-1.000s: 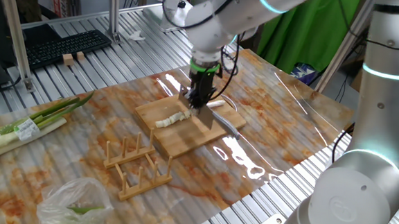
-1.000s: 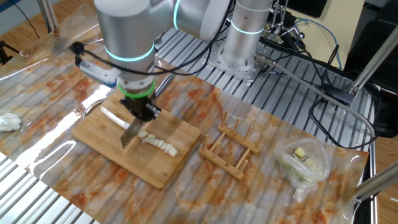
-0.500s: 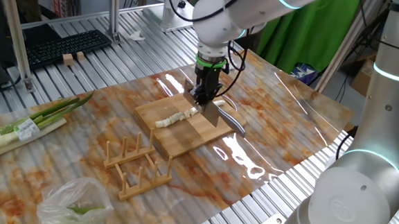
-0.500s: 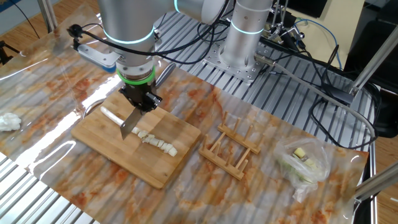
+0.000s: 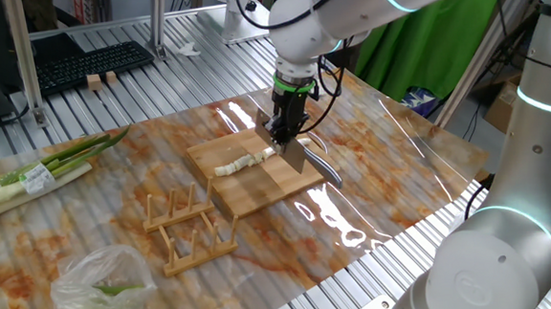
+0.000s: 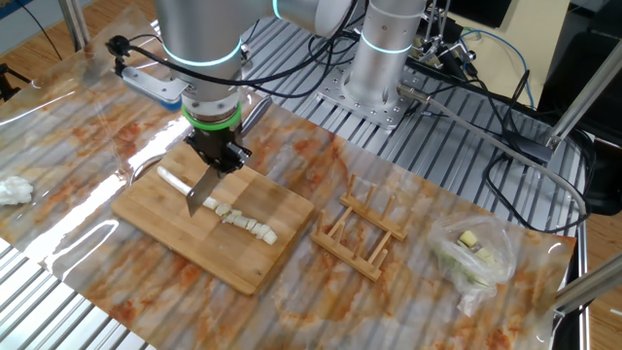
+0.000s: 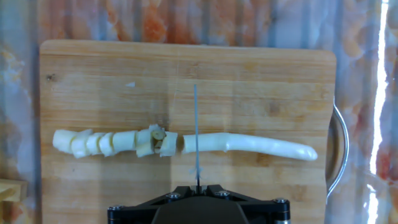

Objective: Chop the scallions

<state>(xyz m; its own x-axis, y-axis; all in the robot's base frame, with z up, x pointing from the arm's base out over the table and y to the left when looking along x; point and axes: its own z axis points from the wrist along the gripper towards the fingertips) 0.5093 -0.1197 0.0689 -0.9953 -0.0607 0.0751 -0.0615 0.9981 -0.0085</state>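
Note:
The scallions lie across the wooden board [image 7: 249, 81]. Several stubby cut segments [image 7: 112, 142] sit at one end and a longer uncut cream-white length [image 7: 249, 144] at the other. They also show in one fixed view [image 5: 238, 163] and in the other fixed view [image 6: 248, 224]. My gripper [image 7: 198, 186] is shut on a knife. The knife blade [image 7: 195, 124] shows edge-on, crossing the uncut length close to its cut end. In the fixed views the gripper [image 5: 284, 135] [image 6: 219, 160] holds the blade [image 6: 201, 190] just above the board [image 6: 194, 248].
A wooden rack [image 5: 189, 227] stands beside the board. A clear plastic bag of green bits [image 5: 97, 285] lies at the table's near corner. A long green-and-white bundle [image 5: 37, 174] lies at the left. A white crumpled wad [image 6: 12, 190] lies at the table edge.
The knife has lifted off the board and shifted a little along the stalk toward the uncut length. The scallion pieces have not moved.

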